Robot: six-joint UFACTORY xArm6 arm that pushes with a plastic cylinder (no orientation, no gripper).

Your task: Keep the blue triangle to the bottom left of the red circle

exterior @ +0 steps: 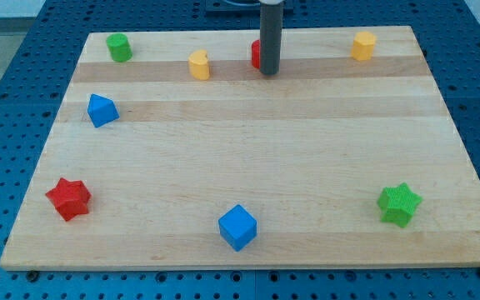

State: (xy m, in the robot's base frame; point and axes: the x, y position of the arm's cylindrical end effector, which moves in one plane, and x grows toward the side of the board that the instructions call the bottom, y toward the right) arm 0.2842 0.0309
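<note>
1 risk: my tip [269, 72], carrying no gripper, is touching the far red circle [257, 54]; nudging it left past the blue triangle [101, 110] would spoil the arrangement.

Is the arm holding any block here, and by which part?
Nothing is held. My tip only rests at the right side of the red block, which the rod partly hides.

My tip [269, 72] stands just right of the red circle [256, 54]; the blue triangle [102, 110] lies well to its lower left.
</note>
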